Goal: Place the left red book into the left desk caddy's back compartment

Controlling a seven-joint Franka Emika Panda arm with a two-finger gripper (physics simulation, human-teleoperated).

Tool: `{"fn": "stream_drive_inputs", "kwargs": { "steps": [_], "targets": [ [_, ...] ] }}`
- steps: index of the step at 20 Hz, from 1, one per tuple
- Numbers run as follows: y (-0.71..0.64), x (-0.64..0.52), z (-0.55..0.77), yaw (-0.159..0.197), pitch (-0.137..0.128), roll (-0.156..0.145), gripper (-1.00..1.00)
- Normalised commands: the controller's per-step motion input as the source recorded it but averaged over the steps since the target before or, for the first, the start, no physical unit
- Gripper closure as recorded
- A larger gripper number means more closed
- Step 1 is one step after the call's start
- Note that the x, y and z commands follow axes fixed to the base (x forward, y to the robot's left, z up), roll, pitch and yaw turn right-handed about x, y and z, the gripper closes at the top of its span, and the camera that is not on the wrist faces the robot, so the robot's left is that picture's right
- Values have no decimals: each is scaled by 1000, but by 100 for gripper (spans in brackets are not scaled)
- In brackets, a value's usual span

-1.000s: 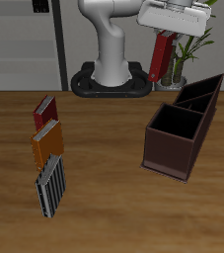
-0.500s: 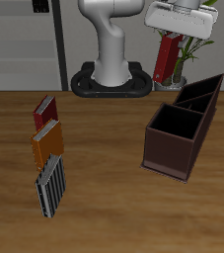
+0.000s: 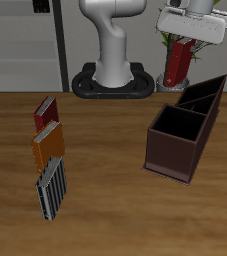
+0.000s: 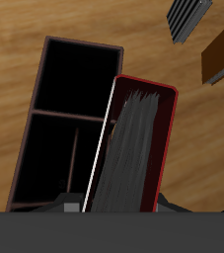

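Here the end effector (image 3: 184, 42) hangs high above the wooden surface (image 3: 105, 190), pinching the left red book (image 3: 178, 62) by its upper end. The book dangles nearly upright, slightly tilted, clear of the surface and of everything on it. In the exterior view it sits above and just behind the far end of the desk caddy (image 3: 185, 128) — how far above is hard to judge from this angle.

The caddy is a dark maroon box with a black interior, lying at an angle on the surface, its dividers splitting it into cells. Its back compartment (image 3: 204, 90), the one with the slanted wall edge, lies farthest from the table's front edge.

In the wrist view the book (image 4: 133, 148) fills the middle, page edges showing as grey streaks inside a red cover rim, with the caddy (image 4: 69, 119) open below and beside it.

Well apart from the caddy, three other books lie in a row: a smaller red book (image 3: 45, 112) farthest back, an orange book (image 3: 48, 144) next, and a black-and-white striped book (image 3: 52, 187) nearest the front edge.
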Motion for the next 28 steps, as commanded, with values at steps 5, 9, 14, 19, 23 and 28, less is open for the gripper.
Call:
{"fn": "stream_drive_inputs", "kwargs": {
  "steps": [5,9,14,19,23,28],
  "targets": [
    [305,-38,-36,-6,4,50,100],
    [269,-1,59,-23,-7,40,100],
    [243,102,-4,-1,-23,42,100],
    [82,218,-121,-16,30,14,100],
    [106,234,-214,1,43,13,100],
    [142,206,-184,-22,44,24,100]
  ]
}}
